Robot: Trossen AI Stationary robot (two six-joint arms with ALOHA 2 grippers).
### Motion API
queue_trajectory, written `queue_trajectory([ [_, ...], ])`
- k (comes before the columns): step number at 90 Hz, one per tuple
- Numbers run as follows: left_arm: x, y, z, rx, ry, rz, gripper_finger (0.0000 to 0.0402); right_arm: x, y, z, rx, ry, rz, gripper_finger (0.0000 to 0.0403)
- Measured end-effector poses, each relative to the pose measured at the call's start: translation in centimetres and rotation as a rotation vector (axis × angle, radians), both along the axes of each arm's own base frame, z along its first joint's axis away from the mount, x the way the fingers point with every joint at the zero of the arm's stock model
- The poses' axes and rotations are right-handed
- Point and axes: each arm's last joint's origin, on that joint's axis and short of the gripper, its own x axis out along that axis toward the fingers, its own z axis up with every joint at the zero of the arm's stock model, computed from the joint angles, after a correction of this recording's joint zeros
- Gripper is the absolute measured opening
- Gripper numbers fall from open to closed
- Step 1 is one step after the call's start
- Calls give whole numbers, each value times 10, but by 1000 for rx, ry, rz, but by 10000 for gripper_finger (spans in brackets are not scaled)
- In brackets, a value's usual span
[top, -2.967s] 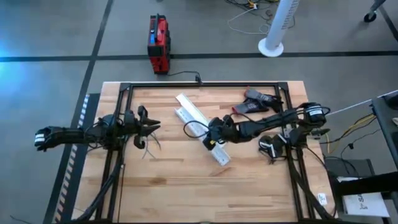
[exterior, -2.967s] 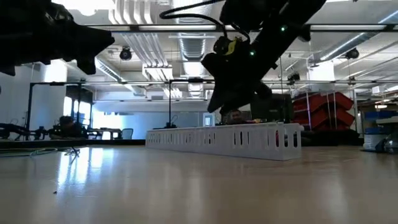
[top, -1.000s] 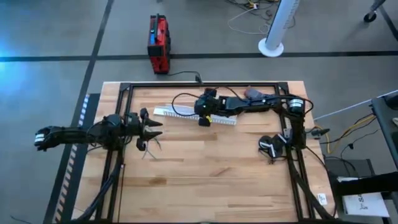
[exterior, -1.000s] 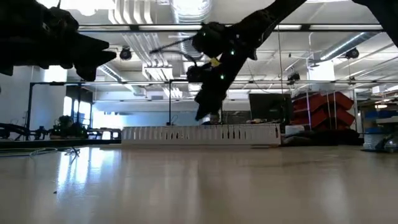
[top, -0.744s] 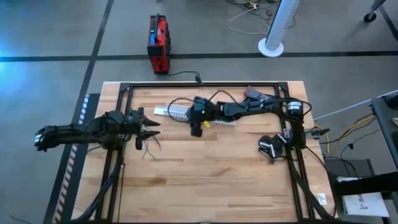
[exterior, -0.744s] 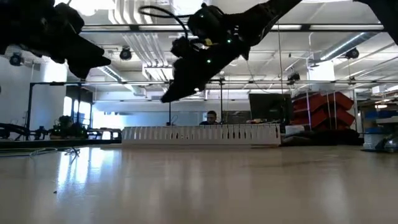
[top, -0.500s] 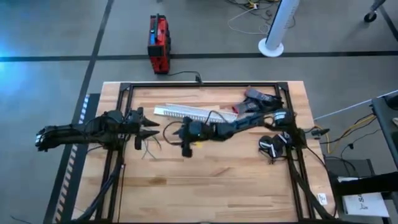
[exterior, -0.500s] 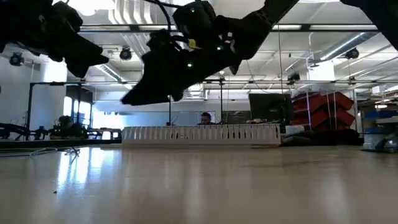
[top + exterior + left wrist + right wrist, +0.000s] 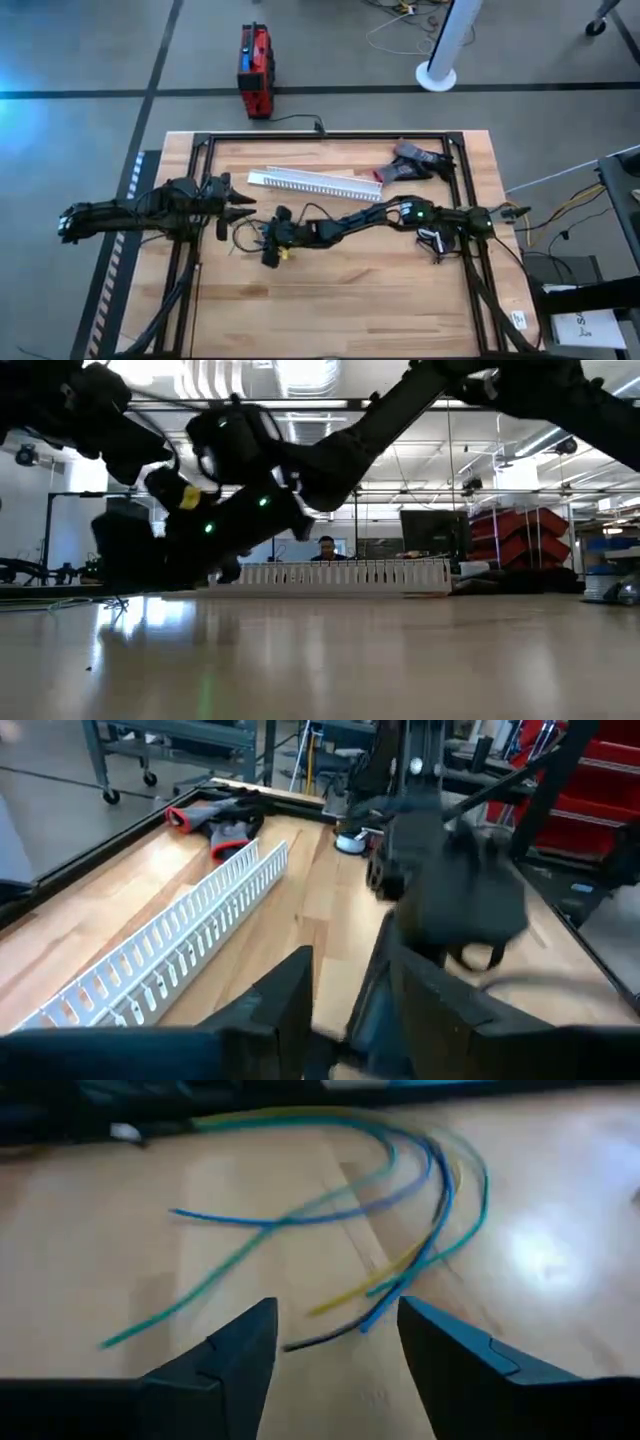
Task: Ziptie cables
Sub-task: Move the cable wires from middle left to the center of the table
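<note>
The cables [image 9: 420, 1230], thin blue, green and yellow wires, fan out over the wood just ahead of my right gripper [image 9: 335, 1350]. That gripper is open and low, and its fingers touch nothing. In the high view the cables [image 9: 243, 232] lie beside my left gripper [image 9: 245, 207], which stays raised at the table's left and is open and holds none of them. My right gripper [image 9: 268, 252] reaches in from the table's right. A dark strip shows between the fingers of my left gripper [image 9: 350, 1010]; I cannot tell what it is. I cannot make out the ziptie. My left gripper is open above the cables, with its fingers level and pointing toward the table's right. The gripper does not touch the cables. The cables lie below it, and their free ends [image 9: 300, 1342] lie spread out on the table.
The white slotted channel [image 9: 315, 183] lies along the far side of the table. Dark gloves with red cuffs [image 9: 410, 165] lie at its right end. A small white roll [image 9: 432, 234] sits by the right arm's base. A black frame rail [image 9: 320, 137] runs along the table's edges.
My right gripper has left the white channel. It has gone toward the table's left and near edges and down, and now sits close over the cables beside my left gripper. The channel stays where it was.
</note>
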Motion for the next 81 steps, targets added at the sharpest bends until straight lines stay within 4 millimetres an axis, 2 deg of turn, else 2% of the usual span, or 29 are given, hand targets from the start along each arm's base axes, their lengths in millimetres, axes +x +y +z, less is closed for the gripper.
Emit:
queue_trajectory([
  [14,0,0,1,-2,-7,-9,108,15,1,-5,2,60,-24,185],
  [23,0,0,-1,-2,-6,-9,104,19,1,-6,-1,96,-57,164],
  [33,1,0,-2,9,-17,-17,100,19,-3,-7,-1,124,-70,113],
  [45,2,-2,-2,11,-46,-83,100,18,-8,-7,-10,154,-73,25],
  [49,2,-3,-2,8,-48,-101,99,17,-8,-6,-25,166,-65,11],
  [68,2,-4,-4,-3,-42,-136,99,8,7,10,-99,288,-22,1],
  [81,2,-4,-5,-17,-40,-161,102,-6,21,20,-129,436,-2,0],
])
